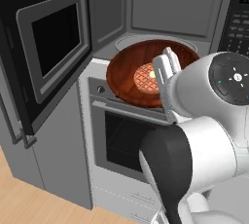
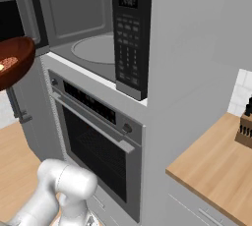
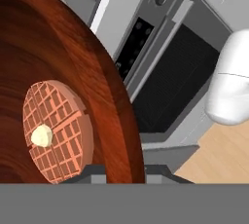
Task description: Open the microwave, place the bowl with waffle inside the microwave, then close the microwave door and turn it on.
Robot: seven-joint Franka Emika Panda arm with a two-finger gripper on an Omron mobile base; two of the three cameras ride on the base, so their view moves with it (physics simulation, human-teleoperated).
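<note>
Grey cabinets and a steel oven [image 1: 127, 138] fill the lower frame of the left base view, with the microwave [image 1: 160, 16] set above and its door [image 1: 46, 47] swung wide to the upper left. At centre, the bowl [image 1: 129, 72] is held before the open cavity, above the oven's top edge. The waffle [image 1: 146, 78] lies inside it, a pale dab on top. The bowl's rim is pinched by the fingers [image 1: 165, 74]. At right in the right base view, a wooden counter [image 2: 211, 171] carries a knife block [image 2: 244, 127].
</note>
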